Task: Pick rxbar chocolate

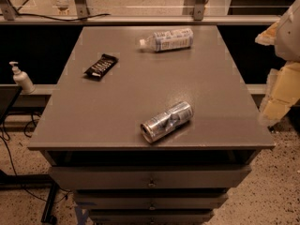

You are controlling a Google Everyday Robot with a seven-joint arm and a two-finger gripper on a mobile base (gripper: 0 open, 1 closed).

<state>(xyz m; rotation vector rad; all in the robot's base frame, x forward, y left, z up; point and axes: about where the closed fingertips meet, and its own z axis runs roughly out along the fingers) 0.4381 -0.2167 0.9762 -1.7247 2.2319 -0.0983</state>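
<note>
The rxbar chocolate [101, 66] is a small flat bar in a black wrapper with white lettering. It lies on the grey cabinet top [136, 95] at the far left, turned diagonally. My gripper [277, 100] shows as a pale yellowish and white shape at the right edge of the view, beyond the cabinet's right side. It is far from the bar and holds nothing that I can see.
A silver can [167, 121] lies on its side near the front edge. A clear plastic bottle [166, 40] with a pale label lies at the back. A pump dispenser [21, 78] stands on a ledge to the left. Drawers [150, 177] are below the top.
</note>
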